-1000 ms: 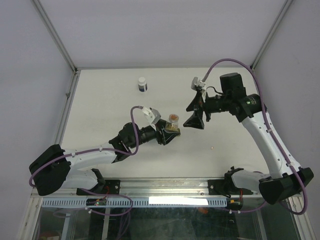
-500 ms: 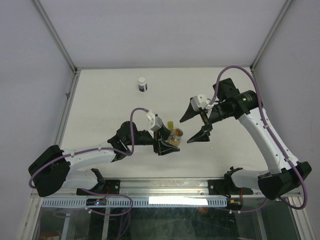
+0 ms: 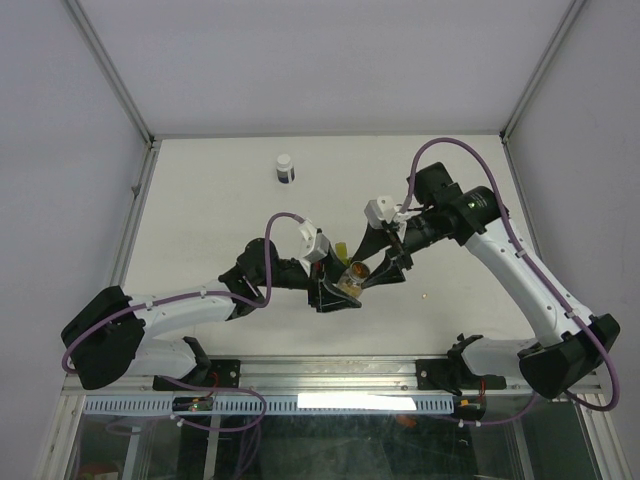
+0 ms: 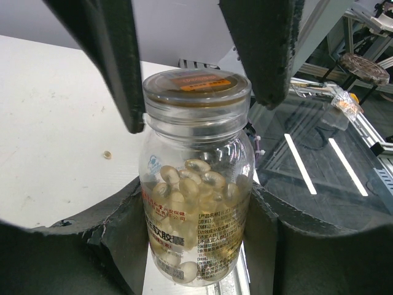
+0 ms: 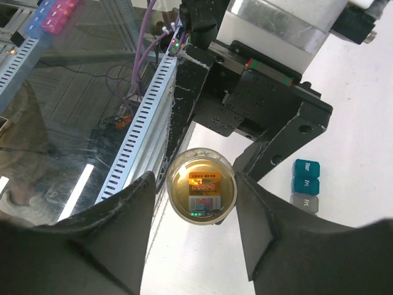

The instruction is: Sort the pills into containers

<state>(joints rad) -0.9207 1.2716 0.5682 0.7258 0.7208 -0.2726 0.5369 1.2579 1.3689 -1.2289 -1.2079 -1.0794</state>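
Note:
My left gripper (image 3: 335, 285) is shut on a small clear vial (image 4: 195, 184) with an amber cap (image 5: 201, 194), and holds it above the table. Pale cream pills (image 4: 187, 184) fill the vial's lower half. My right gripper (image 3: 380, 262) is closing. Its fingers (image 4: 110, 61) stand on either side of the cap with a gap on each side. The strip of containers (image 5: 305, 184) lies on the table just behind the vial, showing its teal and grey cubes. Its yellow-green end (image 3: 341, 248) peeks out in the top view. One loose pill (image 3: 425, 296) lies on the table to the right.
A white-capped dark bottle (image 3: 285, 168) stands at the back of the table, left of centre. The metal rail (image 3: 330, 372) of the table's near edge runs well in front of the held vial. The loose pill also shows in the left wrist view (image 4: 107, 155).
My right gripper has swung down and left from the table's middle and now straddles the vial's cap. My left gripper has carried the vial a little toward the near edge.

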